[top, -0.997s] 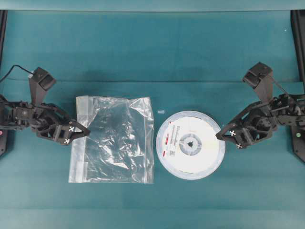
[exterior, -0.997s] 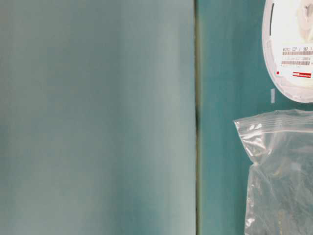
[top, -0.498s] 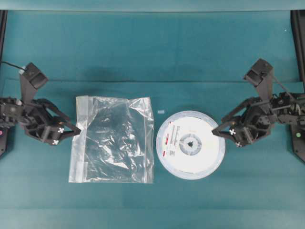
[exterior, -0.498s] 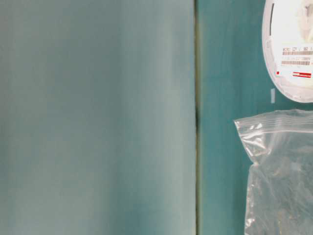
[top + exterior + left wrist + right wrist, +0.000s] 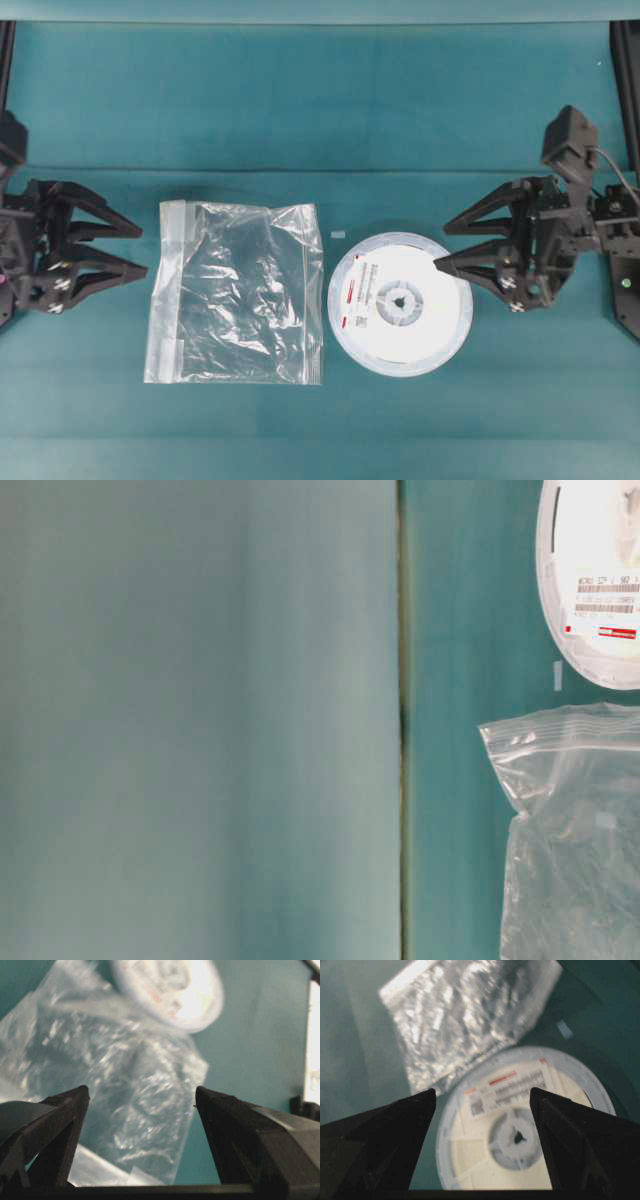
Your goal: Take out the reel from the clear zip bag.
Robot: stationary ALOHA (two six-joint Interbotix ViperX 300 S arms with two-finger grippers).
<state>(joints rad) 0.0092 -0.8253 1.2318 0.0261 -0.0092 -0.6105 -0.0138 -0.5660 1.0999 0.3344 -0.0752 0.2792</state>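
The reel point(image 5: 400, 303) lies flat on the teal table, outside the clear zip bag point(image 5: 238, 292) and just to its right, label up. The crinkled bag lies flat, its whitish zip strip along its left edge. My left gripper point(image 5: 142, 251) is open, just left of the bag and apart from it. My right gripper point(image 5: 441, 248) is open at the reel's right rim, one fingertip over the rim. The left wrist view shows the bag point(image 5: 125, 1075) between open fingers, the reel point(image 5: 175, 990) beyond. The right wrist view looks down on the reel point(image 5: 520, 1130), with the bag point(image 5: 465, 1015) behind.
A small white scrap point(image 5: 338, 235) lies on the table between the bag's top right corner and the reel. The table-level view shows the reel's edge point(image 5: 600, 580), the bag's corner point(image 5: 575, 820) and a pale blurred wall point(image 5: 200, 720).
Both arms have risen, the left away from the bag's left edge, the right from the reel's rim. Both wrists have turned, so the spread fingers show from above. Bag and reel have not moved.
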